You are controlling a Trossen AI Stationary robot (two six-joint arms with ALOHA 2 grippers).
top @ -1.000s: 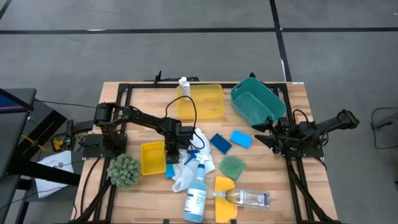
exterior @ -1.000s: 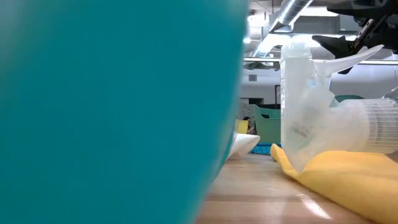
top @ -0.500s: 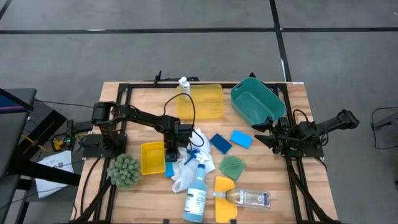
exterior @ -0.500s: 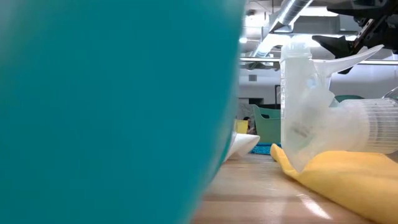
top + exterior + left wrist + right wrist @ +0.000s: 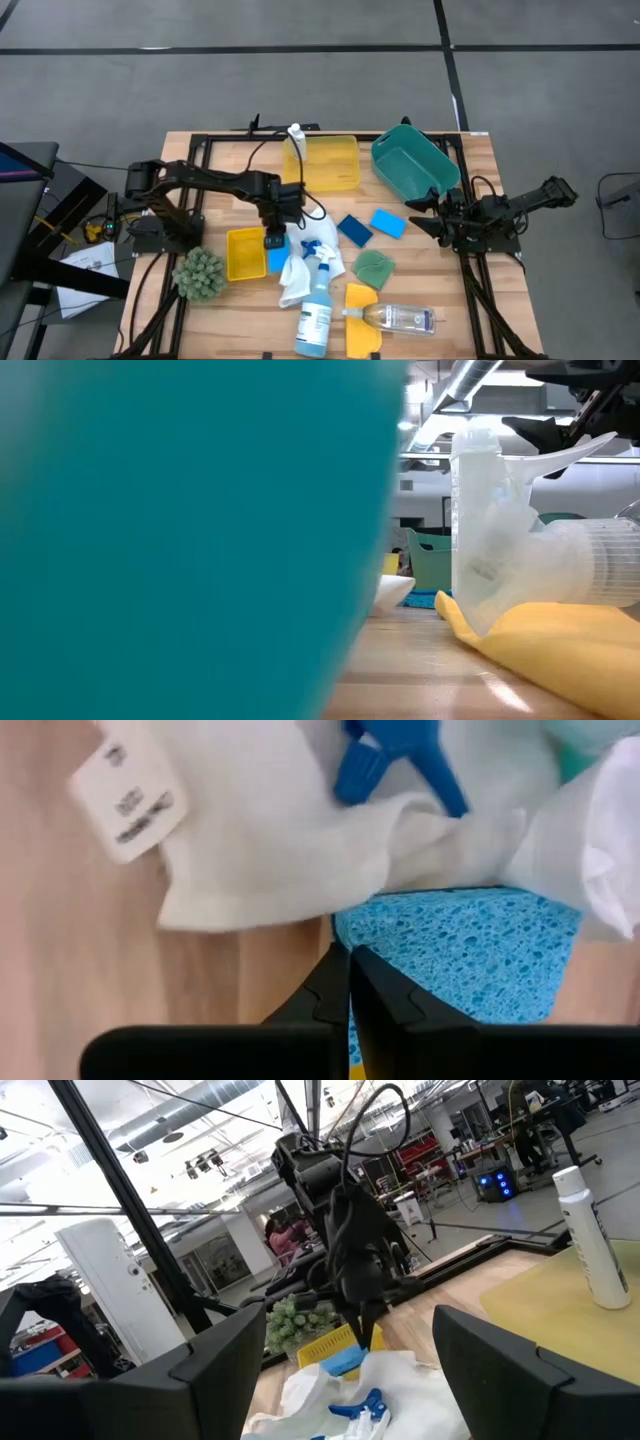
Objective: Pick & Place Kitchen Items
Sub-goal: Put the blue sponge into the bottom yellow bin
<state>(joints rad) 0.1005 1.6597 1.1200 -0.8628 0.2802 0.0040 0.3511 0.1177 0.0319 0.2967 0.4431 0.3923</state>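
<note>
Since a second ago the left gripper [image 5: 275, 240] has drawn back toward the left, fingers pressed together on the edge of the porous blue sponge [image 5: 465, 955] beside the crumpled white cloth [image 5: 300, 270]. The right gripper [image 5: 425, 213] waits partly open at the wooden desk [image 5: 480, 160]'s right.

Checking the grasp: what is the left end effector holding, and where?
The left end effector pinches the light blue porous sponge by its edge; the fingers look fully shut, so the hold is thin.
</note>
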